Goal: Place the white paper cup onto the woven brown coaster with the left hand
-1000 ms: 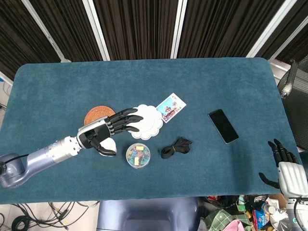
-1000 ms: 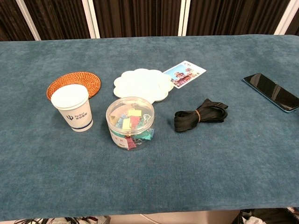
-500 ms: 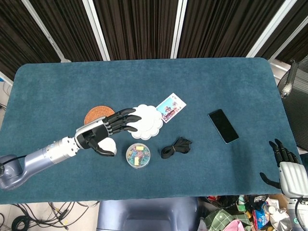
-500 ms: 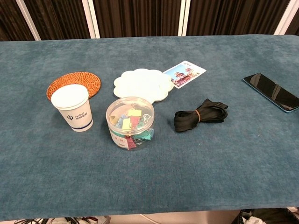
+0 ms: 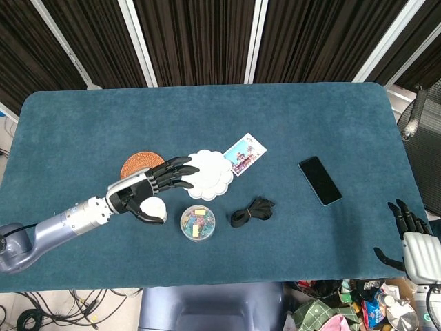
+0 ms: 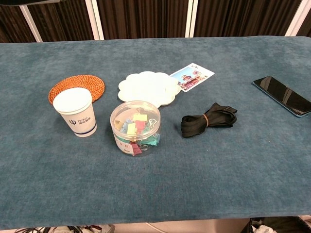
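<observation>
The white paper cup (image 6: 75, 114) stands upright on the blue cloth, just in front of the woven brown coaster (image 6: 77, 86) and not on it. In the head view my left hand (image 5: 148, 187) hovers over the cup (image 5: 154, 206) with fingers spread, its thumb curving past the cup's rim and its fingertips reaching over the white plate. It holds nothing, and the chest view shows only a dark sliver of it at the top left edge. The coaster (image 5: 138, 163) shows just behind the hand. My right hand (image 5: 413, 241) hangs open off the table's near right corner.
A white flower-shaped plate (image 6: 148, 87) lies right of the coaster, with a picture card (image 6: 192, 76) beyond it. A clear tub of coloured clips (image 6: 135, 127) stands right of the cup. A black strap (image 6: 209, 119) and a phone (image 6: 284, 94) lie further right.
My left hand has drifted slightly to the left over the cup. The right hand has hardly moved in the head view. The cup has not moved.
</observation>
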Robot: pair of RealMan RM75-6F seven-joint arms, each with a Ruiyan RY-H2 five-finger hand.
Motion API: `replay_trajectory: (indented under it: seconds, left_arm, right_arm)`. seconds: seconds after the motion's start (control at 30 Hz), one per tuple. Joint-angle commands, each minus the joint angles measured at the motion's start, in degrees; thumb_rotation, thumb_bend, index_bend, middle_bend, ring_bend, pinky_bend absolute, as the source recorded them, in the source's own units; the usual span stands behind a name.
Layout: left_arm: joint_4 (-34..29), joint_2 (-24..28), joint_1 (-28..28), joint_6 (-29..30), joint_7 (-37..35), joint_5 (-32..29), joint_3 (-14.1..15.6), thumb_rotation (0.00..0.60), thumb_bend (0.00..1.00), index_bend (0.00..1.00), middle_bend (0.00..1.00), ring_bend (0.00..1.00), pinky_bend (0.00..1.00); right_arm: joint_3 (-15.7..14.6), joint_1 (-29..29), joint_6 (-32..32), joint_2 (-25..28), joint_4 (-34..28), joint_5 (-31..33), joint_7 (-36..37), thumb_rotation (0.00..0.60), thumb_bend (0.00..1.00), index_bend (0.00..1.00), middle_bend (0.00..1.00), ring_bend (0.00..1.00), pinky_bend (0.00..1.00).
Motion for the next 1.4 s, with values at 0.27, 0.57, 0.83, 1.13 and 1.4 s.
replay_trajectory:
  seconds: [0.27,0.57,0.83,1.13,1.4]
  left_arm:
    - [-0.06,2.19,5.25,-5.47,34.90,-7.72,-0.30,0.600,0.10,0.03,0.09,0.00,0.05]
    - [2.78,0.52,15.47,-0.40,38.13,-10.57,3.71,0.600,0.09,0.02,0.09,0.00,0.03]
    - [17.63,-7.00,21.67,1.61,23.63,-8.42,7.91,0.600,0.09,0.02,0.09,0.00,0.03]
    - [34.43,-16.61,23.39,1.16,15.33,-5.24,9.47,0.600,0.09,0.02,0.09,0.00,0.02]
    - [39.55,-21.53,23.09,-0.49,16.54,-3.44,10.15,0.600,0.09,0.02,0.09,0.00,0.01]
  right_arm:
    - [-0.08,-0.05,-0.08,0.06,0.01,-0.01,0.18,0.600,0.13,0.00,0.00,0.13,0.16]
    - [-0.07,-0.10,-0.06,-0.15,-0.25,0.28,-0.55,0.600,0.13,0.00,0.00,0.13,0.16]
    - [0.01,-0.16,0.00,-0.28,-0.43,0.55,-0.98,0.600,0.13,0.00,0.00,0.13,0.16]
    - [0.23,-0.09,-0.19,-0.28,-0.36,0.98,-0.74,0.600,0.13,0.00,0.00,0.13,0.16]
    - [0.28,-0.09,-0.29,-0.17,-0.24,1.06,-0.31,0.600,0.13,0.00,0.00,0.13,0.16]
